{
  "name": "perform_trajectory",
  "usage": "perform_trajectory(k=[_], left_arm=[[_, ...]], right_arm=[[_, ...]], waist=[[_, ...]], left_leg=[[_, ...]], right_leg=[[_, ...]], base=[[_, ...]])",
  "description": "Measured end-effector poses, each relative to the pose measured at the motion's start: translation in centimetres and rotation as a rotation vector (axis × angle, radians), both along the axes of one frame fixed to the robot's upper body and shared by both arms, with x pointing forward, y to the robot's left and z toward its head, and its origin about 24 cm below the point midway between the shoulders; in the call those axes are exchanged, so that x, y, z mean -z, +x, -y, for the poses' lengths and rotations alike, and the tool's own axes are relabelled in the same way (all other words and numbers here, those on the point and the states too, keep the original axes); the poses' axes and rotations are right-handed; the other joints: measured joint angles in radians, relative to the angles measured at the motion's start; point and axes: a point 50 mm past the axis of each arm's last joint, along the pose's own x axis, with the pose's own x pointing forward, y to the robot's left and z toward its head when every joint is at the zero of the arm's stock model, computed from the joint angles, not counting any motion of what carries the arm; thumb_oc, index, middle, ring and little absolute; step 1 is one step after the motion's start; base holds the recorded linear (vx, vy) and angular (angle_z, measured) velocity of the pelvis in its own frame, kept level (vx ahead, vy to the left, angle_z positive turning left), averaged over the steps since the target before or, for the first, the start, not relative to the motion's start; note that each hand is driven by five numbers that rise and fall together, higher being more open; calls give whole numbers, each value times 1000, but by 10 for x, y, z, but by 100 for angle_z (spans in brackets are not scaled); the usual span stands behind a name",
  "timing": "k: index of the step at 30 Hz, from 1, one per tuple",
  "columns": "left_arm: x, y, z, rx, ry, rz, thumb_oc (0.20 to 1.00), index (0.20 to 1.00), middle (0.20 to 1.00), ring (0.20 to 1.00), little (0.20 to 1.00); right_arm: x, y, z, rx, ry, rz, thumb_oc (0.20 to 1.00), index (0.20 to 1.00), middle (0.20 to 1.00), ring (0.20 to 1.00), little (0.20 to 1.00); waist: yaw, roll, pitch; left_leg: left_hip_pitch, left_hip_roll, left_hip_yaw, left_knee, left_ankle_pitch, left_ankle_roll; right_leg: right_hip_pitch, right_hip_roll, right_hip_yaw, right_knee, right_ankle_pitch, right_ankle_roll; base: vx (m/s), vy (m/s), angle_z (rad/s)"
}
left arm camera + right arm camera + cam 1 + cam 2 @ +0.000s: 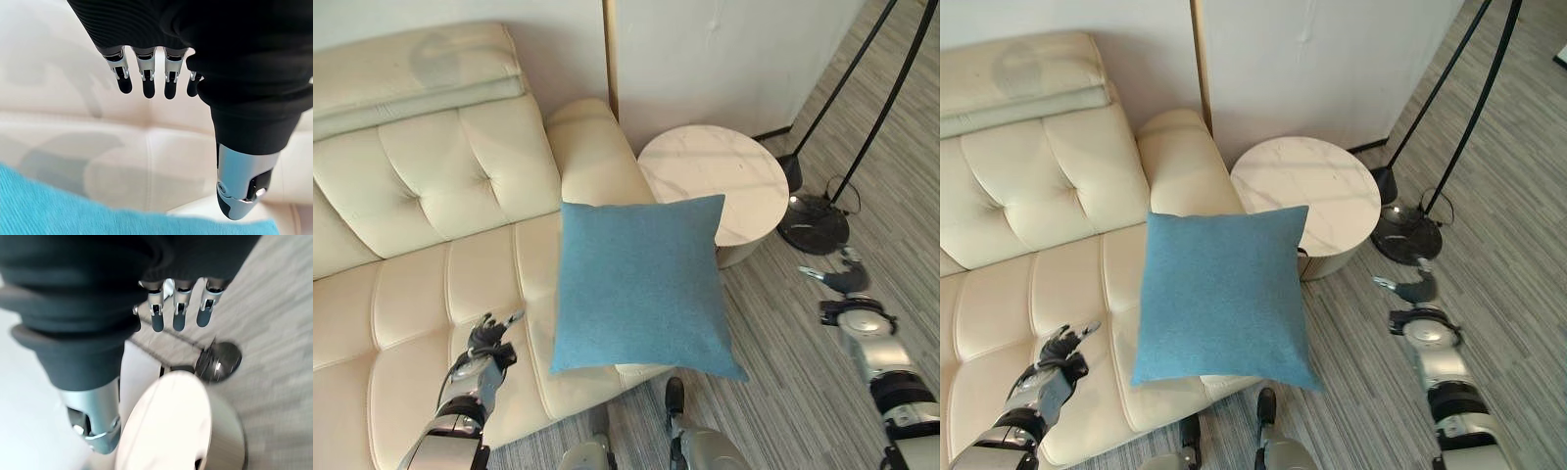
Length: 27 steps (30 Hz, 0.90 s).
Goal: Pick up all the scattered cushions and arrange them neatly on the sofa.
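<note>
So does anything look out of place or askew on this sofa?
Yes. The blue cushion sits at the front of the sofa seat, its lower corner hanging over the edge above the floor, not against the backrest. Both hands, left and right, are open and empty.

Each robot hand (146,73) has silver, dark-tipped fingers under a dark ribbed cover.
</note>
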Motion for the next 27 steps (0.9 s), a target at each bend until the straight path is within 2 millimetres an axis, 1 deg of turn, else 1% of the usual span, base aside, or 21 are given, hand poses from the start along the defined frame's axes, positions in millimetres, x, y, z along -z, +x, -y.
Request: perform_trajectory(k=[2, 3, 5, 7, 8, 10, 11, 12, 14, 15, 16, 17, 18, 19, 20, 21, 22, 25, 27], left_arm=[[-8, 13, 7, 7, -27, 37, 1000, 1000, 1000, 1000, 1000], [-17, 26, 14, 32, -27, 68, 1000, 1000, 1000, 1000, 1000], [-21, 35, 25, 60, -25, 77, 1000, 1000, 1000, 1000, 1000], [-26, 50, 49, 107, -53, 96, 1000, 1000, 1000, 1000, 1000], [-29, 53, 51, 105, -48, 104, 1000, 1000, 1000, 1000, 1000], [-34, 61, 63, 124, -65, 120, 1000, 1000, 1000, 1000, 1000], [-35, 64, 70, 124, -88, 129, 1000, 1000, 1000, 1000, 1000], [-40, 67, 67, 108, -80, 143, 1000, 1000, 1000, 1000, 1000], [-40, 68, 68, 108, -75, 145, 1000, 1000, 1000, 1000, 1000], [-43, 71, 71, 120, -65, 151, 1000, 1000, 1000, 1000, 1000], [-45, 73, 75, 126, -72, 157, 868, 868, 868, 868, 868], [-48, 75, 80, 152, -68, 171, 492, 492, 492, 492, 492], [-51, 76, 82, 168, -61, 182, 200, 200, 200, 200, 200], [-56, 78, 86, 196, -56, 209, 200, 200, 200, 200, 200], [-63, 77, 93, 243, -52, 258, 200, 200, 200, 200, 200], [-65, 75, 93, 254, -52, 278, 200, 200, 200, 200, 200], [-72, 70, 102, 324, -45, 333, 200, 200, 200, 200, 200], [-70, 60, 114, 365, -101, 363, 200, 200, 200, 200, 200], [-66, 58, 125, 356, -184, 365, 200, 200, 200, 200, 200]], right_arm=[[0, 5, -30, -74, 45, 32, 1000, 1000, 1000, 1000, 1000], [2, 8, -49, -127, 69, 38, 1000, 1000, 1000, 1000, 1000], [5, 8, -69, -159, 100, 42, 1000, 1000, 1000, 1000, 1000], [9, 10, -101, -226, 147, 41, 1000, 1000, 1000, 1000, 1000], [8, 11, -108, -228, 166, 49, 1000, 1000, 1000, 1000, 1000], [5, 13, -127, -278, 191, 55, 1000, 1000, 1000, 1000, 1000], [4, 14, -137, -295, 206, 60, 1000, 1000, 1000, 1000, 1000], [-1, 16, -149, -312, 248, 77, 1000, 1000, 1000, 1000, 1000], [-5, 15, -155, -333, 263, 93, 1000, 1000, 1000, 1000, 1000], [-12, 15, -157, -344, 279, 119, 1000, 1000, 1000, 1000, 1000], [-14, 15, -158, -348, 289, 130, 1000, 1000, 1000, 1000, 1000], [-19, 14, -159, -362, 293, 150, 1000, 1000, 1000, 1000, 1000], [-24, 14, -159, -375, 285, 166, 730, 730, 730, 730, 730], [-30, 11, -158, -394, 278, 191, 539, 539, 539, 539, 539], [-37, 5, -155, -408, 274, 228, 200, 200, 200, 200, 200], [-39, 4, -152, -409, 267, 238, 200, 200, 200, 200, 200], [-46, -3, -141, -395, 249, 281, 200, 200, 200, 200, 200], [-51, -12, -130, -377, 217, 332, 200, 200, 200, 200, 200], [-43, -17, -125, -367, 218, 307, 200, 200, 200, 200, 200]], waist=[[-6, -13, 13], [-11, -27, 36], [-13, -38, 45], [-14, -52, 76], [-15, -56, 78], [-14, -59, 96], [-15, -60, 106], [-14, -59, 121], [-11, -61, 128], [-10, -64, 137], [-10, -66, 138], [-9, -66, 141], [-9, -68, 148], [-8, -71, 157], [-4, -72, 165], [-4, -75, 166], [12, -76, 171], [14, -80, 173], [12, -84, 174]], left_leg=[[-29, 0, 2, 3, 5, -2], [-39, 0, 2, 3, 13, 1], [-55, -1, 3, 6, 13, 0], [-66, -3, 5, 12, 13, 0], [-81, -3, 5, 21, 11, -2], [-98, -3, 5, 25, 12, 0], [-102, -4, 4, 26, 13, 1], [-108, -4, 3, 27, 13, 1], [-114, -4, 3, 31, 13, 1], [-119, -5, 3, 37, 13, 2], [-126, -5, 3, 41, 12, 2], [-132, -7, 3, 40, 12, 2], [-133, -8, 3, 41, 12, 2], [-134, -9, 3, 40, 12, 2], [-138, -10, 1, 40, 12, 2], [-139, -11, -1, 40, 12, 2], [-140, -15, -1, 37, 13, 3], [-138, -21, -4, 37, 14, 4], [-137, -26, -5, 38, 14, 4]], right_leg=[[-28, 0, 3, 0, 9, -3], [-39, 0, 3, 0, 10, -2], [-54, 0, 6, 0, 14, 0], [-64, -1, 13, 0, 13, 2], [-74, -2, 18, 0, 14, 2], [-90, -2, 18, 0, 18, 4], [-94, -2, 18, 0, 28, -3], [-99, -2, 18, 0, 34, -11], [-103, -3, 18, 1, 37, -12], [-104, -5, 17, 1, 38, -12], [-109, -7, 16, 1, 38, -11], [-115, -8, 15, 1, 38, -10], [-116, -10, 15, 1, 40, -9], [-117, -11, 13, 1, 40, -8], [-117, -14, 5, 1, 40, -8], [-117, -15, 2, 1, 40, -8], [-118, -19, 0, 1, 40, -8], [-114, -26, -3, 1, 39, -6], [-114, -31, -4, 1, 40, -2]], base=[[-69, 11, -4], [-68, 15, 0], [-64, 11, -2], [-49, 10, -3], [-25, 19, -4], [-40, 28, 0], [-62, 27, 3], [-47, 15, 1], [-20, 9, 1], [-10, 5, 3], [-7, -1, 5], [-3, -1, 4], [-3, -3, 3], [-5, -2, 9], [3, 12, 12], [4, 24, 15], [8, 25, 8], [1, 8, 6], [0, 0, 0]])
